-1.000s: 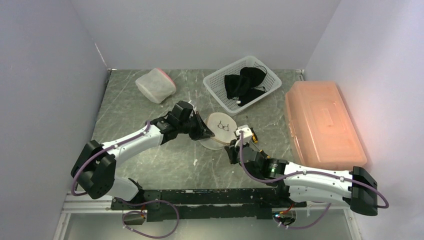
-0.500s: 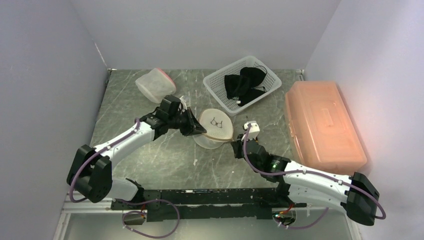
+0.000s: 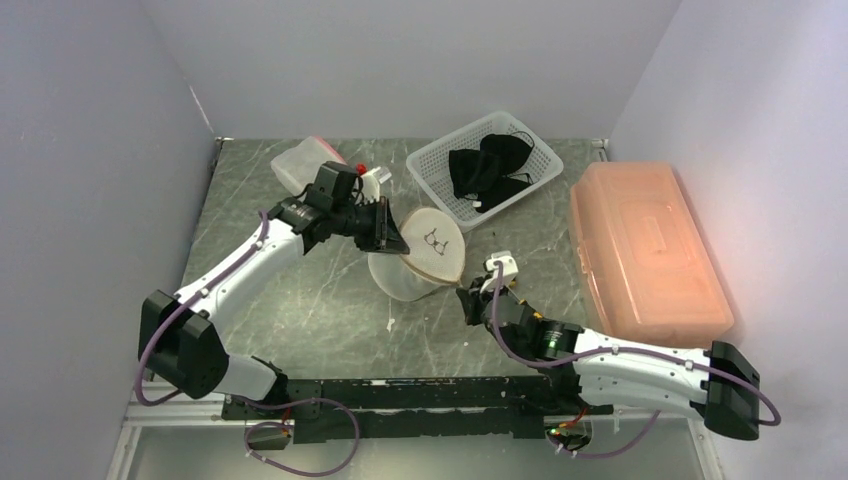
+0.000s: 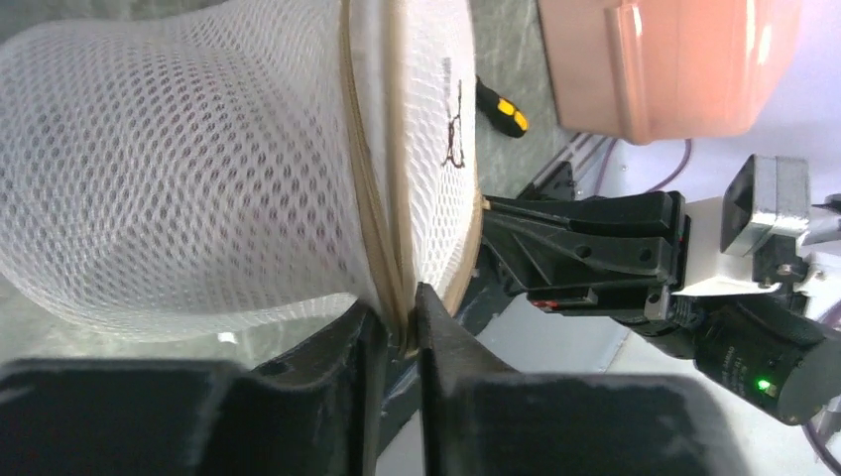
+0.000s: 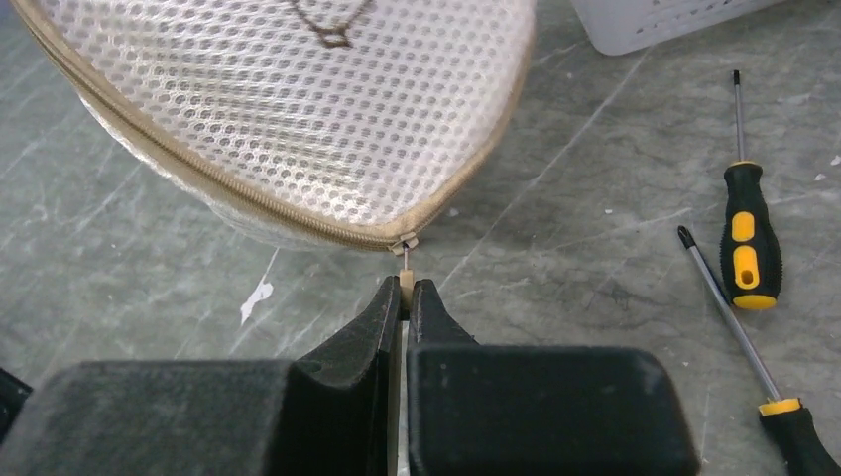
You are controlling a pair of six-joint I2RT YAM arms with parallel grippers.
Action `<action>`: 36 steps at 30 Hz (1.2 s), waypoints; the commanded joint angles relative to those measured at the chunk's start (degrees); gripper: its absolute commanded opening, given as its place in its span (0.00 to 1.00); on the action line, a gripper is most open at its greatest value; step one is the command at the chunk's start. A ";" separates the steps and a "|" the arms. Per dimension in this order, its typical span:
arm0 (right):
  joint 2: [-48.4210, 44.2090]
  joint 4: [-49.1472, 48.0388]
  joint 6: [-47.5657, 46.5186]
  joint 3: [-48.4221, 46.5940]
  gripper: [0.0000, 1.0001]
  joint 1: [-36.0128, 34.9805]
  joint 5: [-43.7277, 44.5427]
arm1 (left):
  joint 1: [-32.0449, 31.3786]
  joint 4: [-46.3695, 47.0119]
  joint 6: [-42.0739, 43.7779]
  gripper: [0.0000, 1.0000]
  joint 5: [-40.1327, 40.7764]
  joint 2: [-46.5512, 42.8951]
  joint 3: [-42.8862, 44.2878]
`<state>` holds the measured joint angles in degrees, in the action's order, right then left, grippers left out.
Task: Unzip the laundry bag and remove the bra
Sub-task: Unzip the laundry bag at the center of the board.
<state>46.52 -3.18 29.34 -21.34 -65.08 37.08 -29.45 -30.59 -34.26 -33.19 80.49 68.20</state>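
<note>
Table (image 3: 300,300) of grey marble carries a pink storage box (image 3: 645,250) along its right edge and a white basket (image 3: 435,190), dark cloth (image 3: 485,165) inside, at the far edge. The mesh laundry bag (image 3: 425,262) sits mid-table, its left end raised. The left gripper (image 4: 397,312) pinches the bag's tan zipper seam, fingers almost together. The right gripper (image 5: 399,293), at the bag's near side, pinches the zipper pull (image 5: 405,281). Two screwdrivers (image 5: 746,238) lie to its right.
</note>
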 commanded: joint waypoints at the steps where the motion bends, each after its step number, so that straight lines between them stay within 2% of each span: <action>1: 2.50 -1.03 0.76 0.16 0.00 -1.54 4.76 | 0.87 -5.03 5.70 0.38 2.95 1.81 3.54; 3: 3.44 -1.57 1.39 0.25 0.00 -1.63 4.23 | 0.90 -3.88 2.60 0.65 3.31 2.20 1.99; 5: 4.00 -1.75 1.72 0.00 0.00 -1.72 3.82 | 0.85 -3.11 -1.51 0.77 6.28 0.00 -0.47; 6: 4.16 -1.74 1.77 -0.13 0.00 -1.72 3.65 | 0.51 -3.02 -3.91 0.90 8.71 -2.09 -1.71; 7: 4.21 -1.81 1.63 -0.24 0.00 -1.72 3.47 | 0.31 -3.01 -6.07 0.93 11.02 -4.54 -3.18; 10: 4.57 -1.96 1.25 -0.76 0.00 -1.80 2.93 | 0.21 -2.43 -14.68 0.94 16.46 -12.36 -9.24; 13: 5.23 -2.53 1.00 -1.26 0.00 -1.81 2.41 | -1.35 0.71 -24.20 0.94 17.28 -18.71 -15.36; 15: 6.11 -2.94 0.92 -1.74 0.00 -1.86 2.08 | -4.78 0.88 -29.26 0.94 20.56 -21.09 -17.05; 19: 8.04 -3.32 0.35 -3.24 0.00 -1.87 1.48 | -12.88 -4.86 -36.56 0.94 30.51 -22.83 -15.54; 26: 9.48 -4.46 -0.30 -4.43 0.00 -1.98 -0.09 | -20.99 2.53 -45.50 0.94 34.98 -17.36 -16.28; 36: 9.27 -5.65 -2.13 -4.44 0.00 -3.56 -2.36 | -22.84 6.21 -47.78 0.78 36.57 -4.62 -10.73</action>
<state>56.47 -5.28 28.67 -23.86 -67.68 36.29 -51.96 -27.75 -79.75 0.40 74.48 54.70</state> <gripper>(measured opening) 0.034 0.801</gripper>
